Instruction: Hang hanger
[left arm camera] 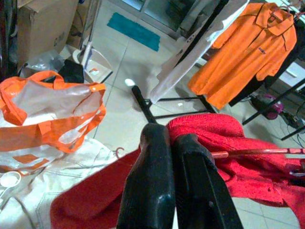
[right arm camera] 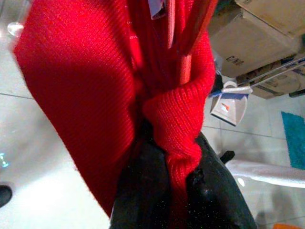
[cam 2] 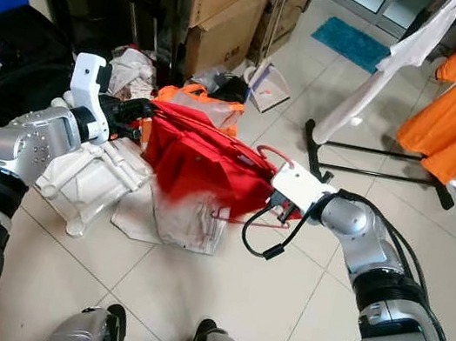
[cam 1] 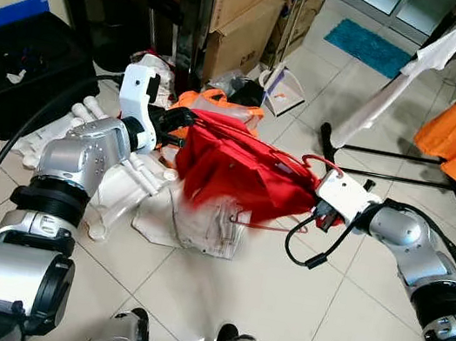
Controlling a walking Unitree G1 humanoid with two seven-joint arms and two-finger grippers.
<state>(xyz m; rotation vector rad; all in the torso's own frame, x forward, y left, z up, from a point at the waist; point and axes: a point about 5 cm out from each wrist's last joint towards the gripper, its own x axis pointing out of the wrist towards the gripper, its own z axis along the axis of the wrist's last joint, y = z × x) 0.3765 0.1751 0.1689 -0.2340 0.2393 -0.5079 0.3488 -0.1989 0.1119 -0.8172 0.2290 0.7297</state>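
Red knitted sweater [cam 1: 236,172] on a thin red hanger [cam 1: 285,225] stretches between both grippers: left gripper [left arm camera: 174,157] and right gripper [right arm camera: 176,191] each pinch its fabric; the lower hem blurs.

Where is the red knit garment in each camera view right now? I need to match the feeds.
Left eye view: red knit garment mid-frame, stretched between left gripper and right gripper.
Right eye view: mid-frame, slightly further left.
Left wrist view: beyond the black fingers, lower and right parts.
Right wrist view: very close, bunched between the fingers.
Shared landmark: cardboard boxes.
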